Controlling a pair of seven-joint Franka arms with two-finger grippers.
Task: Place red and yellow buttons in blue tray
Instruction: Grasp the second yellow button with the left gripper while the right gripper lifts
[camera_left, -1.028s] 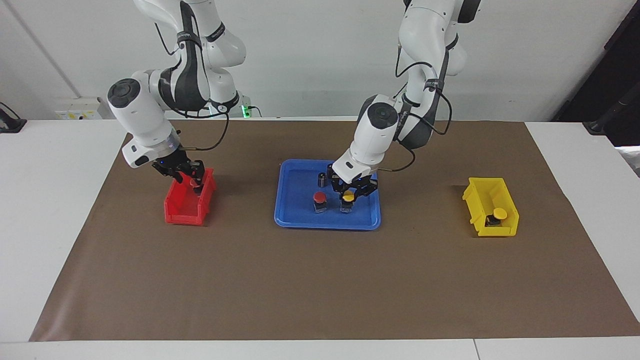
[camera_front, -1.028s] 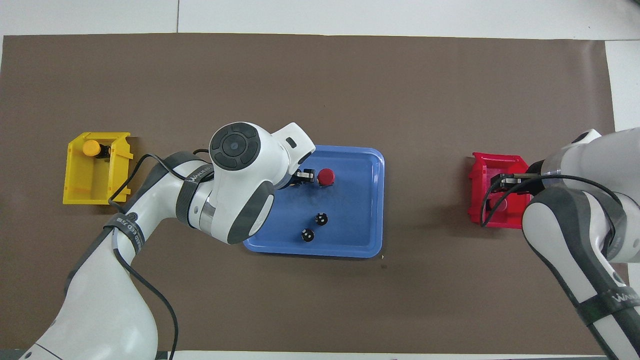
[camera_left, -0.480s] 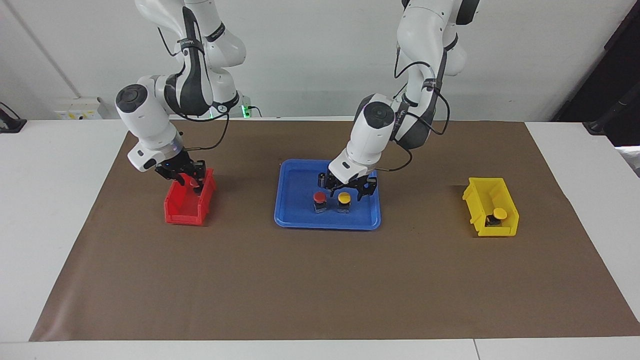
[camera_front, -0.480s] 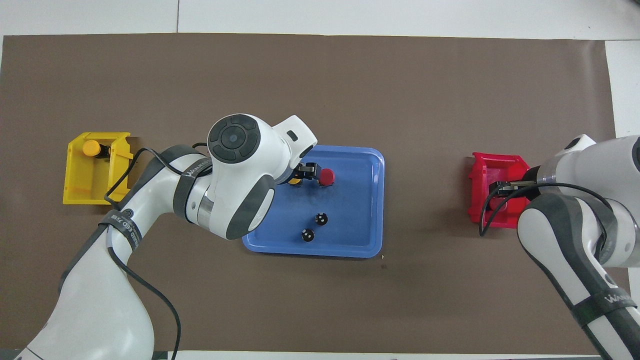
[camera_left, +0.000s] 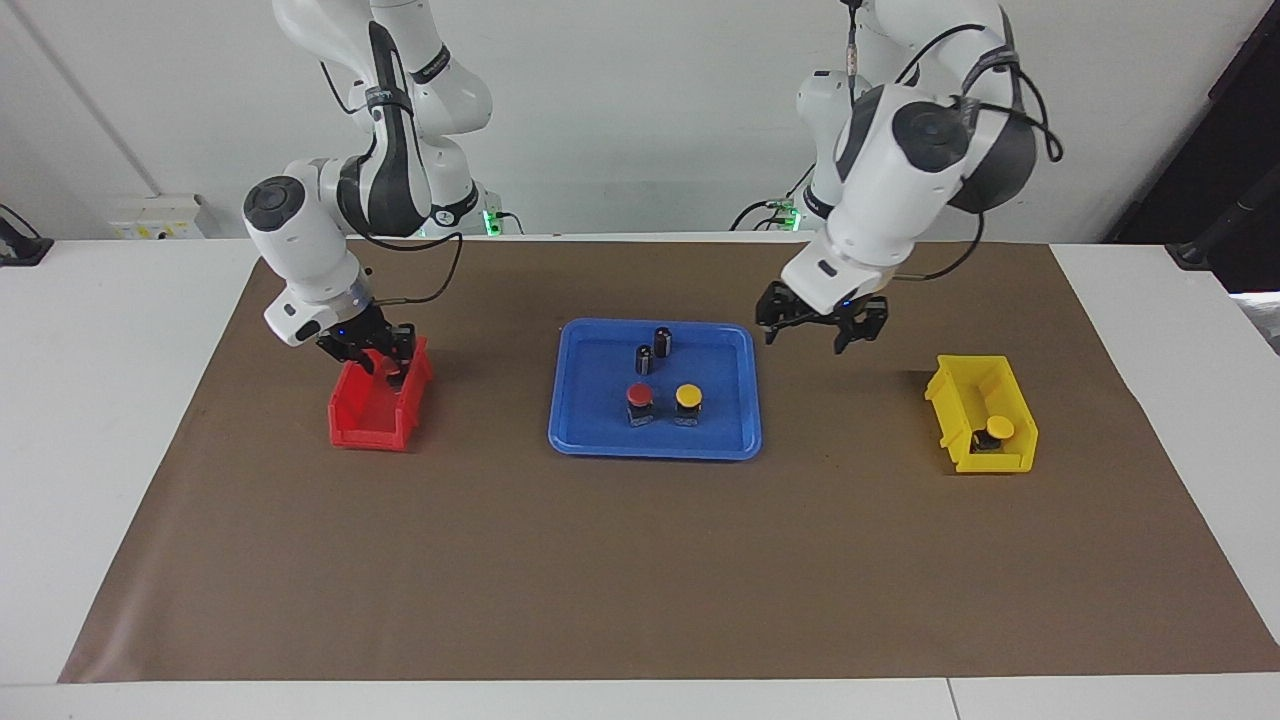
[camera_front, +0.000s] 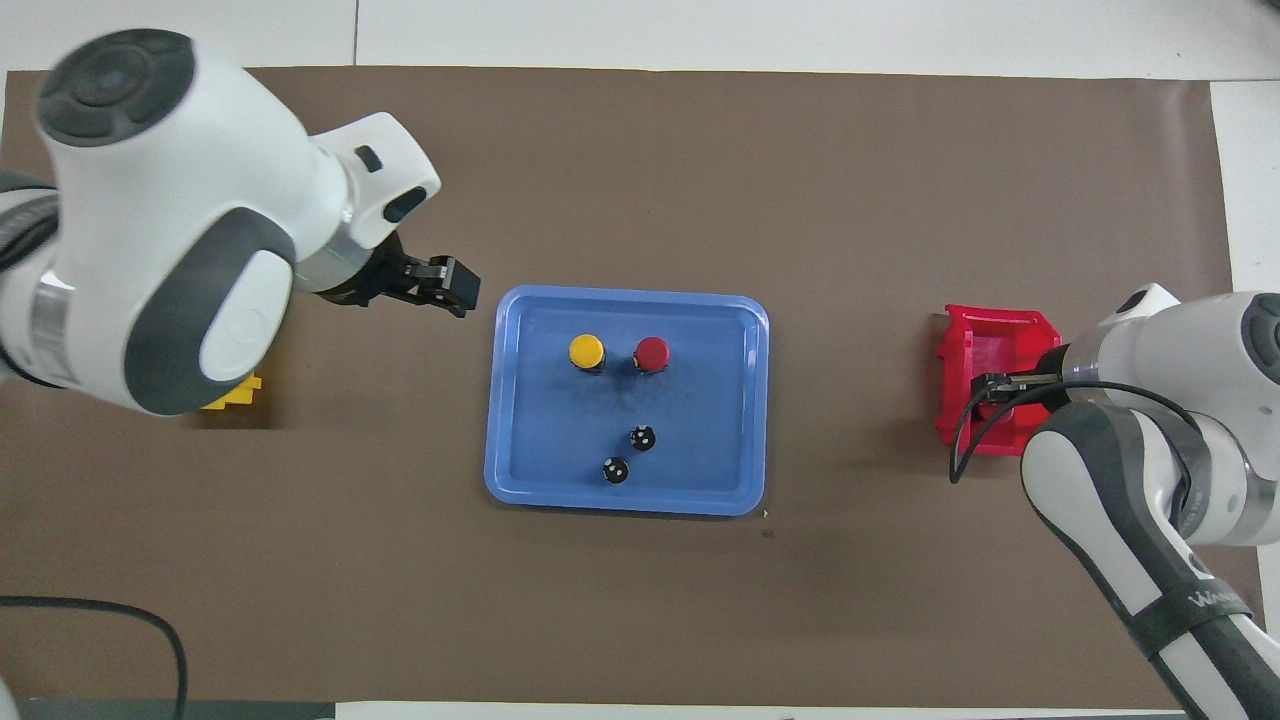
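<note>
The blue tray (camera_left: 600, 425) lies mid-table; it also shows in the overhead view (camera_front: 710, 400). A red button (camera_left: 639, 397) and a yellow button (camera_left: 688, 397) stand side by side in it, both seen from above too, red button (camera_front: 651, 352), yellow button (camera_front: 586, 351). A second yellow button (camera_left: 999, 430) sits in the yellow bin (camera_left: 965, 395). My left gripper (camera_left: 818, 333) is open and empty, raised over the mat between tray and yellow bin. My right gripper (camera_left: 385, 368) reaches into the red bin (camera_left: 362, 425), part open near a red button.
Two dark capless cylinders (camera_left: 662, 340) (camera_left: 644, 358) stand in the tray, nearer to the robots than the buttons. In the overhead view my left arm covers most of the yellow bin (camera_front: 235, 395). A brown mat (camera_left: 640, 570) covers the table.
My left gripper let go of the yellow button in the tray, rose and swung toward the yellow bin. My right gripper stayed in the red bin, shifting only slightly.
</note>
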